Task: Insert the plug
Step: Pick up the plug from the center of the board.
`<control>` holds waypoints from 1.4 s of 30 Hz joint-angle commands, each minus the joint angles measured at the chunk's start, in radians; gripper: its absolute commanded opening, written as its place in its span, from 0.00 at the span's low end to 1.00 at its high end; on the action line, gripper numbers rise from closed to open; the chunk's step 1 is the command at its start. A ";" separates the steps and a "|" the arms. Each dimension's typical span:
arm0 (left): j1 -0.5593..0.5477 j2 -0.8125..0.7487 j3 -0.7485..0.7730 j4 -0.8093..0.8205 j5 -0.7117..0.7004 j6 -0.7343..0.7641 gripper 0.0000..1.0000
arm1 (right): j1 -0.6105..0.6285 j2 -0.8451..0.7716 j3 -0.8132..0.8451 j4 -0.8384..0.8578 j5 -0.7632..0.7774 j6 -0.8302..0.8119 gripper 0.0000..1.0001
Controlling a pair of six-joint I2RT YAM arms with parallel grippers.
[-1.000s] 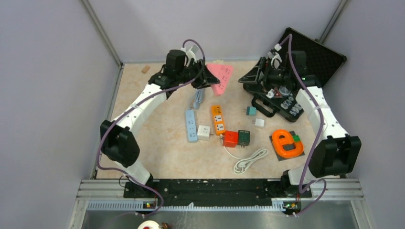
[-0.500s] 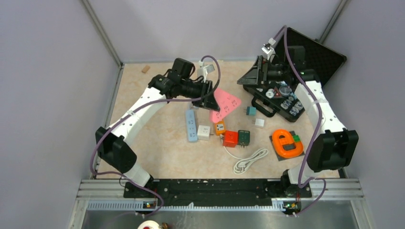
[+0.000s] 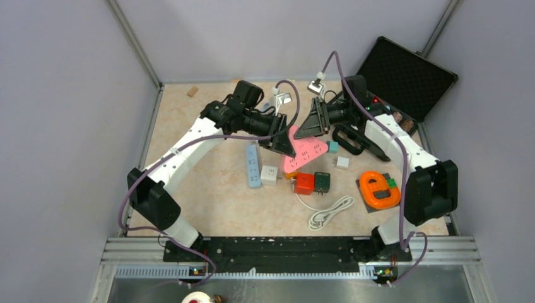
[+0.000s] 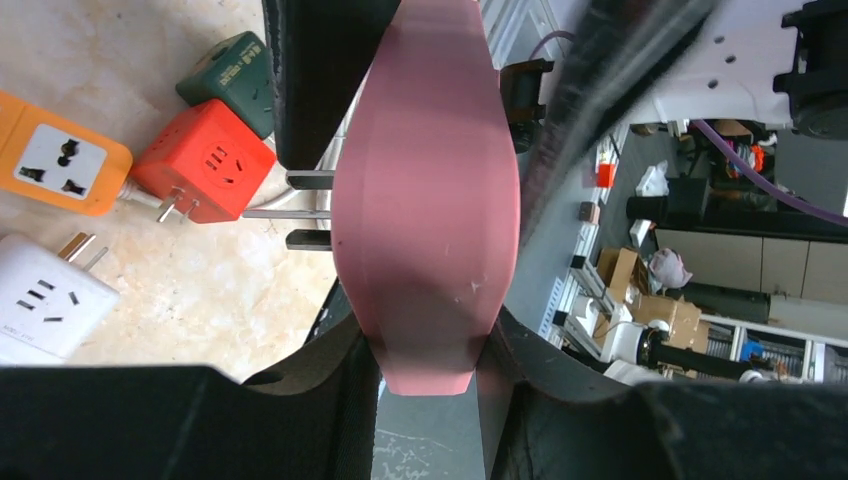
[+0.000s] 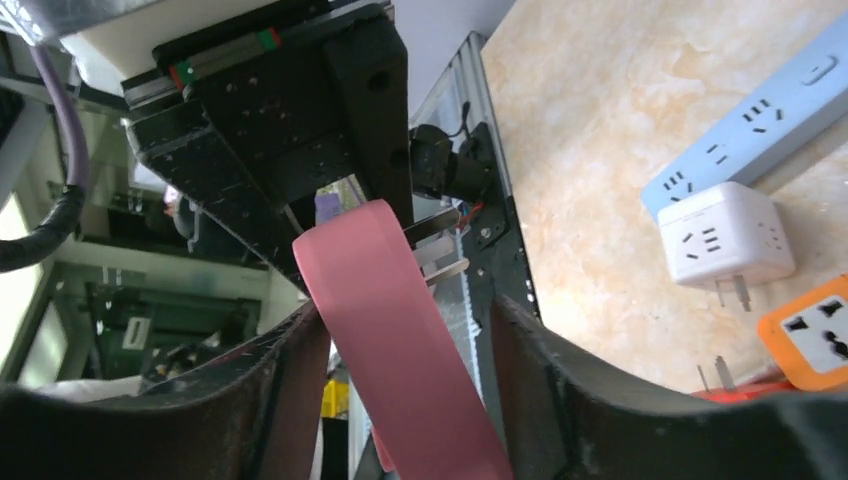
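Left hand (image 3: 287, 147) clamped tight on pink flat plastic power strip (image 3: 309, 151), lifted over mid-desk (image 3: 217, 196). Right hand (image 3: 301, 132) part open, fingers either side of strip, not gripping.

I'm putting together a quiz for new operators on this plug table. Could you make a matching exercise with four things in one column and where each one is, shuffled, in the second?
Things:
1. pink power strip
2. blue power strip
3. dark green cube adapter
4. orange ring

Places:
A. on a dark square mat
B. flat on the table, left of the white cube adapter
C. clamped in the left gripper
D. right beside the red cube adapter

Pairs: 1-C, 2-B, 3-D, 4-A
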 commanded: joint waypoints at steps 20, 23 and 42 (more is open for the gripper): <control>0.055 -0.179 0.013 0.250 -0.641 -0.242 0.99 | -0.111 -0.126 -0.020 0.458 0.319 0.503 0.00; 0.080 -0.236 -0.115 0.503 -0.592 -0.399 0.99 | -0.177 -0.176 -0.085 0.552 0.409 0.649 0.00; -0.018 0.076 -0.186 1.399 -0.399 -1.076 0.99 | -0.252 -0.376 -0.295 0.697 0.898 1.147 0.00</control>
